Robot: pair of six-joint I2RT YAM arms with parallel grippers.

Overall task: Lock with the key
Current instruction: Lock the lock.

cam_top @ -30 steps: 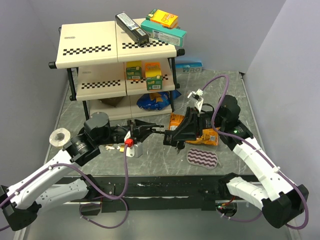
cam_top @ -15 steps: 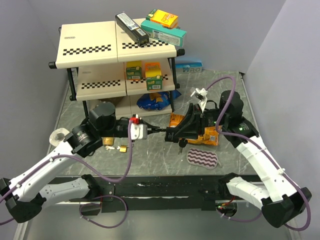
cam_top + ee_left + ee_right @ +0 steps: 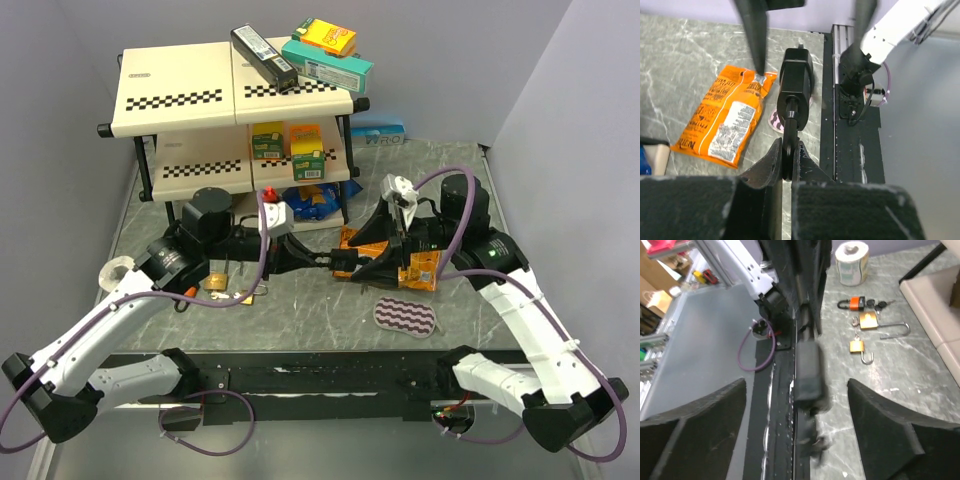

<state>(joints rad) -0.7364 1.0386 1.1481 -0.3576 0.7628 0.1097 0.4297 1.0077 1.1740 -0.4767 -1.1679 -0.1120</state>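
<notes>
A black lock [image 3: 335, 262] hangs in the air between my two grippers, over the table's middle. My left gripper [image 3: 302, 256] is shut on a thin black piece seen edge-on at the lock's end, which looks like the key [image 3: 787, 159]. From the jaws of that left gripper [image 3: 786, 150] a short stem runs to the lock body [image 3: 796, 75]. My right gripper [image 3: 796, 390] stands wide open, with the blurred lock [image 3: 808, 367] between its fingers and touching neither. Seen from above, the right gripper [image 3: 354, 258] faces the left one.
An orange snack bag [image 3: 400, 262] and a purple striped pad [image 3: 407, 316] lie under the right arm. Three padlocks [image 3: 867, 320] and a tape roll [image 3: 852, 257] sit at the left. A shelf [image 3: 180, 90] with boxes stands at the back.
The left gripper closed on the key and its wrist rolled and rose toward the back. The right jaws, shut on the lock before, have opened wide.
</notes>
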